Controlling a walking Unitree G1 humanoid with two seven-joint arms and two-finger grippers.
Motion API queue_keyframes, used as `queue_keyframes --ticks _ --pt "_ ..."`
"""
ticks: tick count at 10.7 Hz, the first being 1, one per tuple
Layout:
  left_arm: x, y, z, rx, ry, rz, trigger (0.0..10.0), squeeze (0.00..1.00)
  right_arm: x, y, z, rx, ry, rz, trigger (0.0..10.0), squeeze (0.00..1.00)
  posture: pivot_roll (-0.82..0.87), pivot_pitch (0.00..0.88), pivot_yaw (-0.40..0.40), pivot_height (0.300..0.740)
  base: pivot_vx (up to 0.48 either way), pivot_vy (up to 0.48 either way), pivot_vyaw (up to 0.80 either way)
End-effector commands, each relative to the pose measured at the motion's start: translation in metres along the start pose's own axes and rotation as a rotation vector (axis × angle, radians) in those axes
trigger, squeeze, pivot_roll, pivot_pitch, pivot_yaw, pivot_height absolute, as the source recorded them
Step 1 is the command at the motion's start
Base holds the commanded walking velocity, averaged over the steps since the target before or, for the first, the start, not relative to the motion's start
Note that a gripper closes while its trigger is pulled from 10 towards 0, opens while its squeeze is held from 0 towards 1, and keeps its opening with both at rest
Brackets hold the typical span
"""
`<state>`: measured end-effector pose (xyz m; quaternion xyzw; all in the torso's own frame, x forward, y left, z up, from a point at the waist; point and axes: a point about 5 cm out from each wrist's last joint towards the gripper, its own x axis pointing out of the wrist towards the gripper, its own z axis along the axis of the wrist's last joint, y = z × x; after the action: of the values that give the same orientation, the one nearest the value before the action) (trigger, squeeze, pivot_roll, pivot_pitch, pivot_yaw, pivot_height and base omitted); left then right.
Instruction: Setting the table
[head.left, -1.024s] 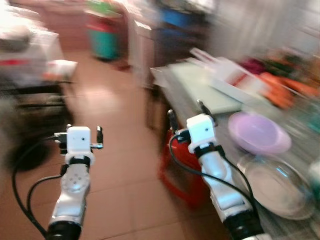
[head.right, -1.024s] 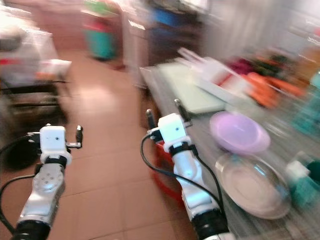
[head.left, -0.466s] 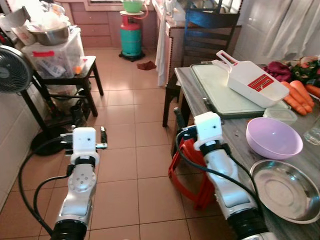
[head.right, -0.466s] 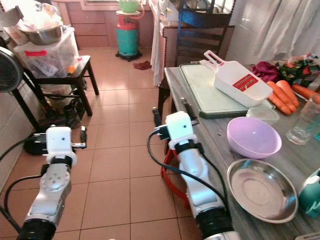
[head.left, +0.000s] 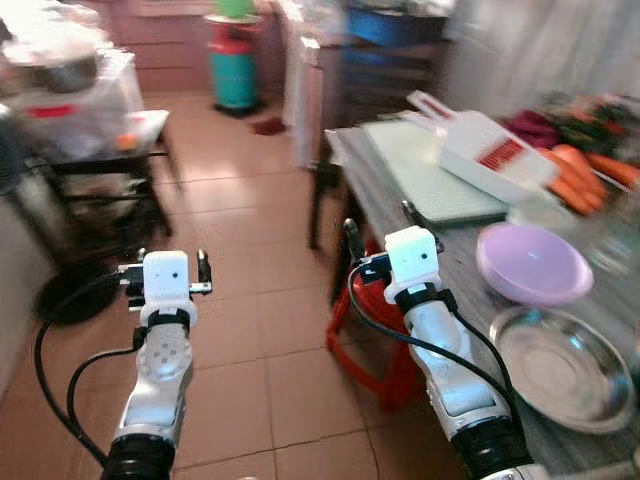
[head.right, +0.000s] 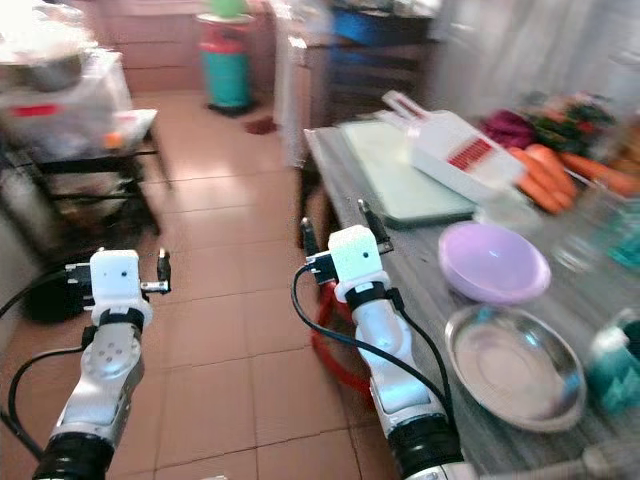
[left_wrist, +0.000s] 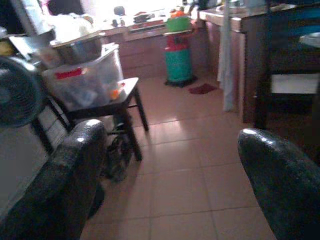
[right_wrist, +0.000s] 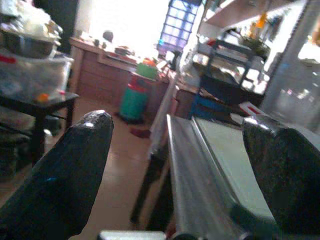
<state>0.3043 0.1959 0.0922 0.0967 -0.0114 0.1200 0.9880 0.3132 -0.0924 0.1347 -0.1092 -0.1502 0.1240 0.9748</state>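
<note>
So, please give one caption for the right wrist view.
Open right pincer facing the grey table edge, green cutting board ahead.

Shiny metal plate; glossy plastic bowl; glazed floor tiles.

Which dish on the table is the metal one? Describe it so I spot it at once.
On the grey table to the robot's right, nearer than the pale green cutting board, two dishes sit side by side. The round shiny steel plate lies nearest the robot, flat and silver, unlike the deeper lilac plastic bowl beyond it.
</note>
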Motion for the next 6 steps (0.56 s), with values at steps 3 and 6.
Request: queue_keyframes --ticks 3,6 --pt "0.0017 -0.0025 0.0005 0.002 0.005 -0.007 10.0 0.0 -0.0002 -0.0018 -0.0012 -0.009 0.007 -0.007 10.0 0.0 0.17 0.0 -0.037 0.74 0.0 0.068 -0.8" --pt "0.0023 -0.0029 0.0008 0.01 0.004 -0.009 10.0 0.0 0.0003 -0.0006 -0.0013 -0.027 -0.001 0.003 10.0 0.0 0.17 0.0 -0.032 0.74 0.0 0.302 0.0"
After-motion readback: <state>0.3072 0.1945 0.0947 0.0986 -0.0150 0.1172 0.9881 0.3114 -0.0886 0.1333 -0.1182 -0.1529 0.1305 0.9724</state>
